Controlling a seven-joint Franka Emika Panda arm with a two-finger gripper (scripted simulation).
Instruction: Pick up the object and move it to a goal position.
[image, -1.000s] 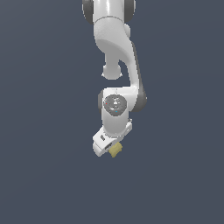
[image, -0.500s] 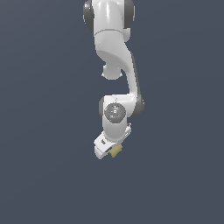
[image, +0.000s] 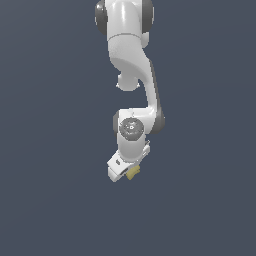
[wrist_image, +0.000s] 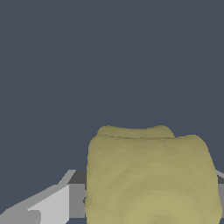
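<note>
Plain dark slate-blue background fills both views, with the white arm hanging down against it and a small yellow block at its tip.

From the top of the exterior view the arm (image: 131, 75) drops through a bend to a round wrist joint, below which the white gripper (image: 127, 171) tilts toward the exterior view's left. The object (image: 133, 172), a pale yellow, matte, cube-like block with softly rounded edges, sits at the gripper's lower end, touching it, and looks much smaller than the gripper's width. In the wrist view the object (wrist_image: 151, 179) looms large and close, with grey and white gripper parts (wrist_image: 57, 205) flanking it on both sides, so the gripper is clasped on the block. No surface can be made out beneath it.
</note>
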